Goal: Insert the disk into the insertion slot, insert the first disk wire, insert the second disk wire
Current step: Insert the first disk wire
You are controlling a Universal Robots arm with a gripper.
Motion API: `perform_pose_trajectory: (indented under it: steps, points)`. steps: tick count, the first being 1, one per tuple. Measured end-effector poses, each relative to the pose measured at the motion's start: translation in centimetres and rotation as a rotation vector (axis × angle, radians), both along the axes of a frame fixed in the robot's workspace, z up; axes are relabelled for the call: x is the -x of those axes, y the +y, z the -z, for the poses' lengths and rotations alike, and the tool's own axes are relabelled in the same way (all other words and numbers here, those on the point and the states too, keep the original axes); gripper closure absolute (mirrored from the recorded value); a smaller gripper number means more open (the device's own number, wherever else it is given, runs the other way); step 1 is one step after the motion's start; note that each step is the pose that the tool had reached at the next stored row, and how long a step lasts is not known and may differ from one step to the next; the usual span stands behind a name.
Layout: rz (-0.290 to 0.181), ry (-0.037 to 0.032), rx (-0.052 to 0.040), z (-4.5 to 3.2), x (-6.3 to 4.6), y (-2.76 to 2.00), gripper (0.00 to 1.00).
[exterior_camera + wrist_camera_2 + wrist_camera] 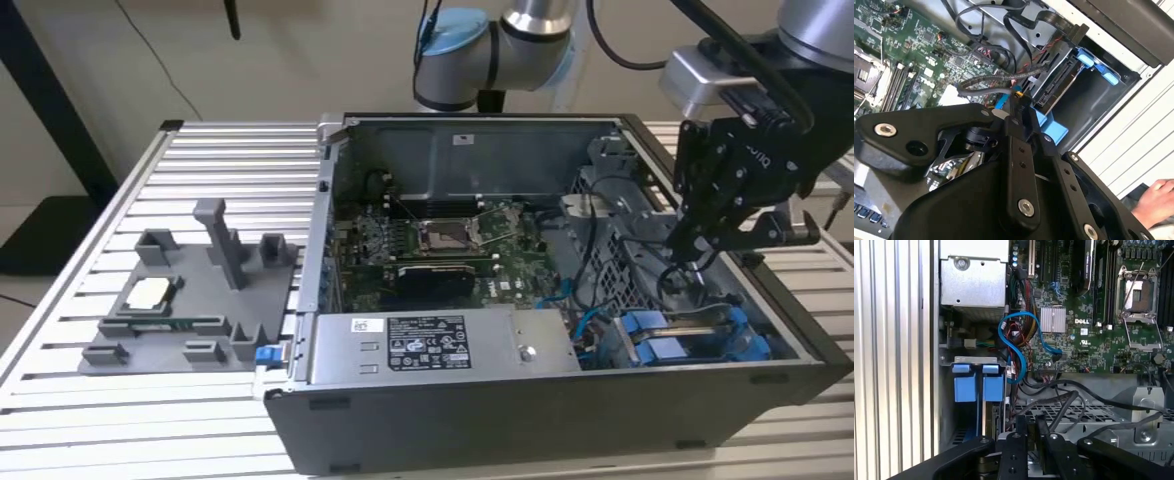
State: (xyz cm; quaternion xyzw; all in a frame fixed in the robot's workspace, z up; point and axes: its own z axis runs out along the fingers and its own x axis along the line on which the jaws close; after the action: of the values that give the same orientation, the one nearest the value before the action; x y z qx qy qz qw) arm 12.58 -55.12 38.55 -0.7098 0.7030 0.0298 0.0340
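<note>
Hovering inside the open computer case (534, 425), toward the exterior view's right, the hand (678, 250) is clenched on the end of a black wire (986, 82), as the second wrist view shows. Disk (965, 389): seated in the insertion slot (974, 360), its blue carrier tabs showing at the slot mouth, just beside the power-supply box (427, 345). The wire end is near the disk; contact cannot be told. Grey fixture tray (187, 300) lies on the tabletop (80, 400), beside the case on the exterior view's left.
</note>
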Motion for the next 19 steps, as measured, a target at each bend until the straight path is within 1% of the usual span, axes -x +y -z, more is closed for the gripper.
perform_pose_trajectory:
  steps: [7,13,16,19]
  points:
    - [0.000,-0.0001,0.0005,0.48,-0.1,-0.01,0.81]
    - [0.000,-0.0001,0.0007,0.52,-0.1,-0.02,0.81]
    - [0.000,-0.0001,0.0006,0.73,-0.2,-0.02,0.81]
    - [0.000,0.0000,0.0055,1.14,-0.5,-0.02,0.81]
